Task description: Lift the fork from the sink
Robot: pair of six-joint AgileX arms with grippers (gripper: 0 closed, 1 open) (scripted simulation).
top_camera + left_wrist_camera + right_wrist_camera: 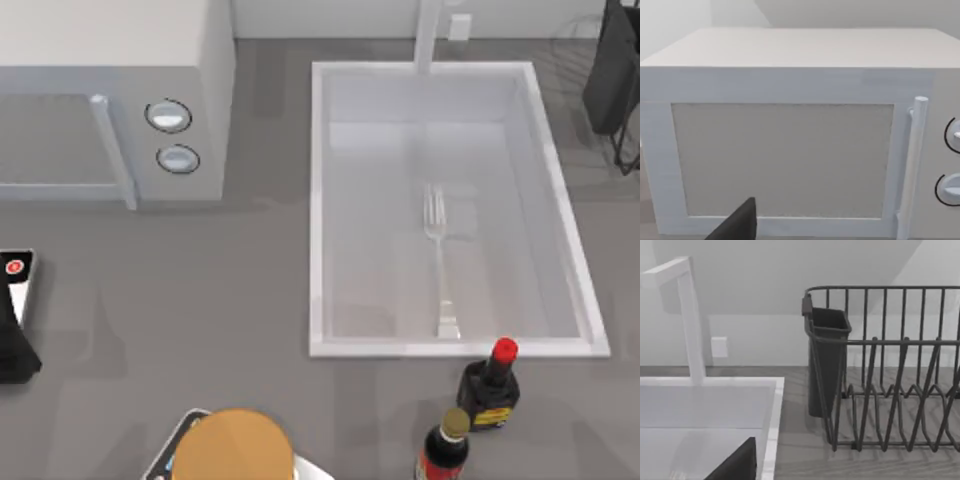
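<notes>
The fork (438,262) lies flat on the floor of the sink (318,210), a little right of the basin's middle in the top view. Its long axis runs straight from the far wall toward the near rim: the tines point away toward the faucet (428,38) at the back, and the flared handle end rests just short of the near wall. Nothing touches it.

The left gripper (740,226) shows in its wrist view as a dark wedge of one finger, facing the microwave (110,95) door close ahead, the door handle and two dials off to one side. Whether its fingers are spread or pressed together cannot be told. In the top view the left arm sits at the left edge of the surface, well apart from the sink.

The right gripper (737,465) likewise shows one dark finger tip; its state cannot be told either. Beyond that finger lie the sink's back corner and rim, the faucet rising from it, and a dark wire dish rack (890,370) with a cutlery cup on the surface beside the basin. The fork is well away from both sets of fingers.

The surface (200,290) is grey. Two dark sauce bottles (488,385) stand just in front of the sink's near rim, and a round tan object (238,448) sits at the near edge. A pale wall closes the back.
</notes>
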